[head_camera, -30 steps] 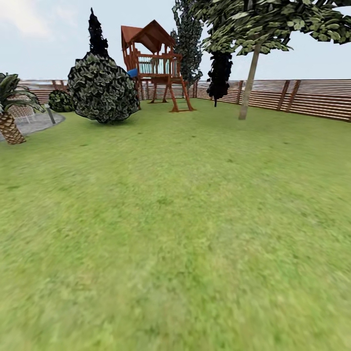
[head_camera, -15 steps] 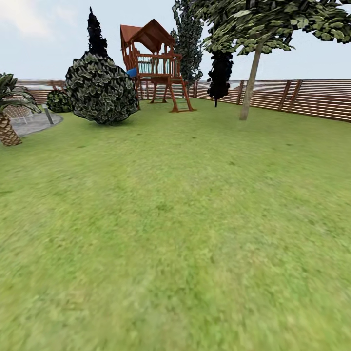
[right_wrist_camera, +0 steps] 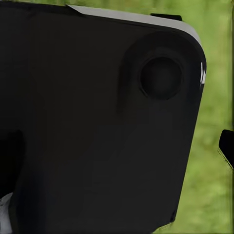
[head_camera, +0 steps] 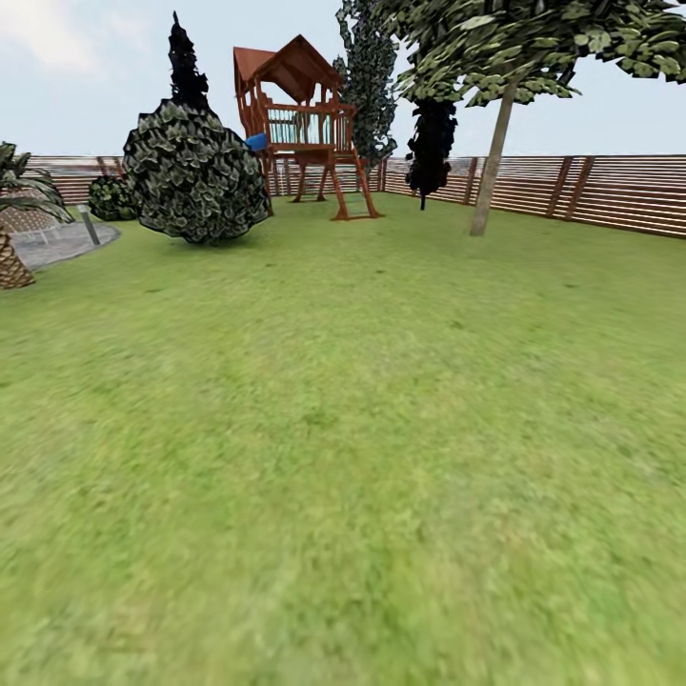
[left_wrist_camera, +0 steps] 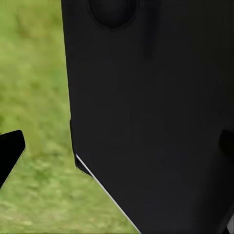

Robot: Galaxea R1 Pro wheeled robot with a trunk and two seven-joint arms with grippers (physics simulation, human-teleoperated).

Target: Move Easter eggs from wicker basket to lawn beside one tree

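**Green lawn stretches toward a pale-trunked tree**

Green lawn [head_camera: 343,429] spreads across the garden to a tree [head_camera: 493,167] with a pale trunk, far right, near the slatted fence [head_camera: 610,191]. A wooden play tower [head_camera: 300,129] and round bush [head_camera: 195,171] stand further left. Black robot housing blocks both wrist views; finger states cannot be told.

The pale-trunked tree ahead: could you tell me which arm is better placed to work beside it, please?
Right, tentatively: the tree stands right of centre, far across the lawn; neither wrist view favours an arm.
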